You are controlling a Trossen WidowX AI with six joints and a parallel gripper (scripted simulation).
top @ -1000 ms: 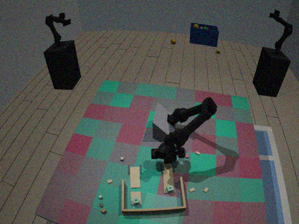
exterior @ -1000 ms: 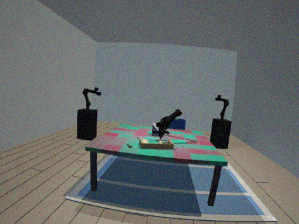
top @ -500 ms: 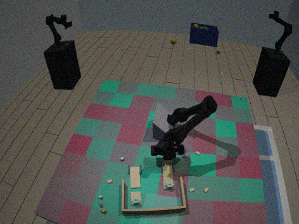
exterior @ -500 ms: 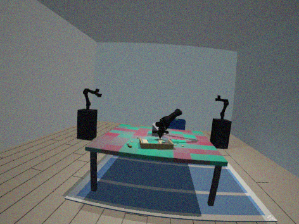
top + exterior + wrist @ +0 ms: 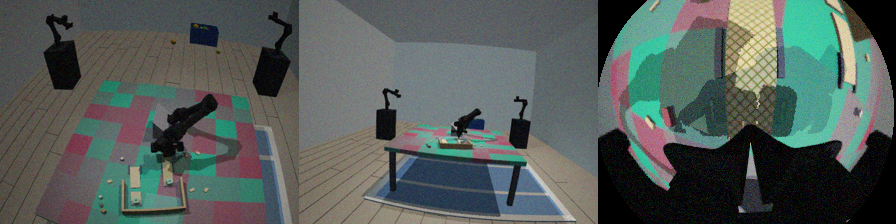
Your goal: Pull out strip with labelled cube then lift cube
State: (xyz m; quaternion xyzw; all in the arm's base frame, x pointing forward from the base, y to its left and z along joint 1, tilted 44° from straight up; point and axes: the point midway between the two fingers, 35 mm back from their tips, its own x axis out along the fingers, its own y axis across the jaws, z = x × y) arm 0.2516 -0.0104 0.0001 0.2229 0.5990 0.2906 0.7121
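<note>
The right strip (image 5: 167,172) (image 5: 755,50) is pale with a crossed-line pattern. It runs unbroken where visible, between two low dark rails (image 5: 719,52), and a teal cube (image 5: 170,181) with a dark mark sits on its front end. The left strip (image 5: 135,178) (image 5: 846,50) is plain; a gap parts it from a front piece (image 5: 134,193) that bears another teal marked cube (image 5: 136,200). The marks are too blurred to read. My gripper (image 5: 750,127) (image 5: 458,138) is shut and empty, pointing down over the right strip's far end. Whether the tips touch it is unclear.
A three-sided wooden wall (image 5: 153,210) (image 5: 456,146) stands around the strips' front ends, open toward the arm. A grey panel (image 5: 161,117) stands behind the gripper. A small red block (image 5: 187,155) (image 5: 668,116) lies right of the gripper in the top view. Several small blocks lie at both sides.
</note>
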